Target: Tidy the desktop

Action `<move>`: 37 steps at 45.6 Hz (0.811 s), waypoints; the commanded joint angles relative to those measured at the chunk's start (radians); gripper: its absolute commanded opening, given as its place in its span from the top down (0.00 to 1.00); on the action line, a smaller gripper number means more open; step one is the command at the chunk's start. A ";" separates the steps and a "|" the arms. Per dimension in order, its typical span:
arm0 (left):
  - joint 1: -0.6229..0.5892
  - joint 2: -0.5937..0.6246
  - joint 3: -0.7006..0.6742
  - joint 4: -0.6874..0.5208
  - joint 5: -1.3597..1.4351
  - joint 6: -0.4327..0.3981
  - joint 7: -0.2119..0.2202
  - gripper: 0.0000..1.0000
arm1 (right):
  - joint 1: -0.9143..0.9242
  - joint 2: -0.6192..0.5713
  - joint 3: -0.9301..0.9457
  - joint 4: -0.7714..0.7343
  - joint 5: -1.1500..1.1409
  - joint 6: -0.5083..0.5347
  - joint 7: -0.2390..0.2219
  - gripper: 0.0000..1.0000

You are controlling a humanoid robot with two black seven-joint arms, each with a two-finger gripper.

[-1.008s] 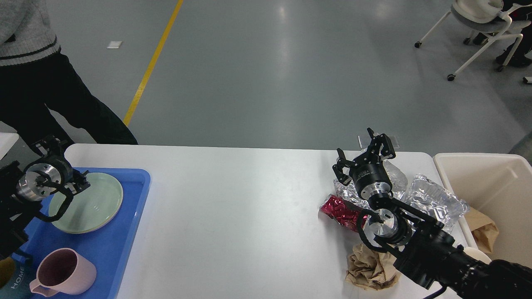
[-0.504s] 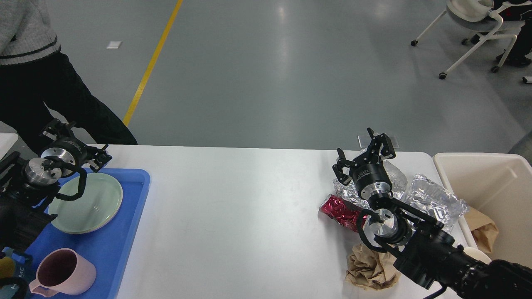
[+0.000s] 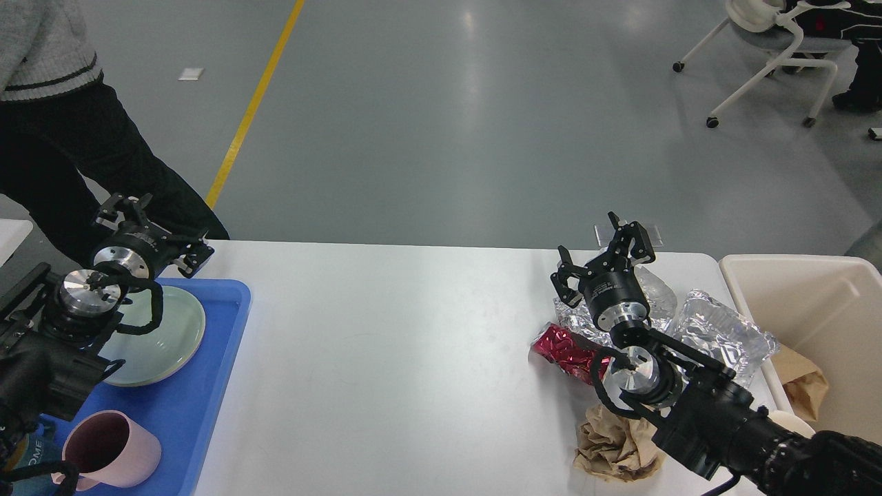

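At the far left, a blue plastic tray (image 3: 207,386) sits on the wide white worktop (image 3: 386,358), holding a pale green round plate (image 3: 169,337) and a pink mug (image 3: 110,451). Partial white lettering, seemingly "OME", shows on a dark item at the bottom left corner. The left gripper (image 3: 148,224) hangs over the worktop's far left corner, above the tray's back edge, its fingers spread with nothing between them. On the right, the right gripper (image 3: 599,258) hovers above crumpled silver foil wrappers (image 3: 723,334), fingers apart and empty. A red foil packet (image 3: 561,348) and brown crumpled paper (image 3: 610,448) lie nearby on the worktop. A beige rectangular bin (image 3: 820,310) stands beside the right edge.
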 commanded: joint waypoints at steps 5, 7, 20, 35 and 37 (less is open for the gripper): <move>-0.003 -0.104 0.019 0.000 0.009 -0.134 0.001 0.03 | 0.000 0.000 0.000 0.000 0.000 0.000 0.000 0.00; -0.003 -0.127 0.019 0.000 0.009 -0.151 -0.001 0.03 | 0.000 0.002 0.000 -0.002 0.000 0.000 0.000 0.00; 0.029 -0.215 0.009 0.011 0.007 -0.196 -0.007 0.03 | 0.000 0.000 0.000 0.000 0.000 0.000 0.000 0.00; 0.066 -0.258 0.004 0.038 0.165 -0.311 -0.307 0.03 | 0.000 0.000 0.000 0.000 0.000 0.000 0.000 0.00; 0.068 -0.259 0.003 0.041 0.188 -0.312 -0.315 0.03 | 0.000 0.002 0.000 0.000 0.000 0.000 0.000 0.00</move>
